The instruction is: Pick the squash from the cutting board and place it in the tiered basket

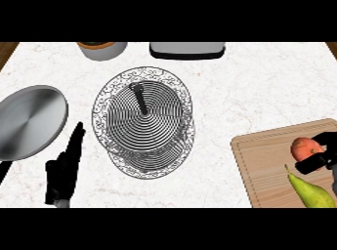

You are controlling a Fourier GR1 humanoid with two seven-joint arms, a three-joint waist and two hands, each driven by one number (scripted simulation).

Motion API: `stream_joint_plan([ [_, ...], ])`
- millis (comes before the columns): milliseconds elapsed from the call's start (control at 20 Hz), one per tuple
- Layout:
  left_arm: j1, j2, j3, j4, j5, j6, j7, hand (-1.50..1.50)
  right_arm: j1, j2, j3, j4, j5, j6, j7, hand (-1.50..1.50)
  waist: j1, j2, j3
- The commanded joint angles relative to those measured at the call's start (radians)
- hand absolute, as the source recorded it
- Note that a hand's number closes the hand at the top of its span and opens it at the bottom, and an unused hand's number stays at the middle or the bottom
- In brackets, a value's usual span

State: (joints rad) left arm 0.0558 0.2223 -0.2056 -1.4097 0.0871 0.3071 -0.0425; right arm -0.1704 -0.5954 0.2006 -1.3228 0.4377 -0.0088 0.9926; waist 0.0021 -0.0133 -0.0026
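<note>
White marble desk [257,83], seen from above. Wire basket [128,128] stands mid-desk, two round tiers overlapping in this view, with a dark post rising from the centre; nothing lies in either tier. Wooden board [264,166] is at the lower right, well apart from the basket and partly cut off by the view's edge. Two things are on the board. The pear [311,194] is long and yellow-green, tapering to a thin stem that points up-left. It lies flat near the board's lower edge, untouched by any fingers, though the grey right forearm passes just beside its right end. Above it is a round orange-red squash [304,148]. The right hand [333,150] is at this squash, its fingers [332,138] curled over the top and right side and the thumb tucked under — closed about the squash, not the pear. Whether the squash is off the board I cannot tell. The left hand [63,173] rests at the lower left, between pan and basket, fingers straight and pointing up the view, holding nothing. Steel pan [25,122] is at far left, its black handle running toward the lower corner. At the desk's far edge are a bowl [101,49] and a grey box [187,50] — both cut off by the frame.
</note>
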Motion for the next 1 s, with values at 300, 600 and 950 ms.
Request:
stream_joint_plan([
  [300,0.030,0.012,0.004,0.015,-0.005,-0.021,0.050,0.00,-0.031,0.079,0.278,-0.244,0.169,0.065,-0.170,1.50,0.017,0.005,0.000],
  [600,0.030,0.010,0.029,0.007,-0.006,0.002,0.060,0.00,0.031,0.128,0.474,-0.622,0.248,0.099,-0.134,1.50,-0.025,-0.001,0.000],
  [950,0.120,-0.007,0.001,-0.066,-0.007,0.006,0.060,0.00,0.114,0.157,0.386,-1.090,0.235,0.047,0.054,1.50,-0.032,-0.004,0.001],
])
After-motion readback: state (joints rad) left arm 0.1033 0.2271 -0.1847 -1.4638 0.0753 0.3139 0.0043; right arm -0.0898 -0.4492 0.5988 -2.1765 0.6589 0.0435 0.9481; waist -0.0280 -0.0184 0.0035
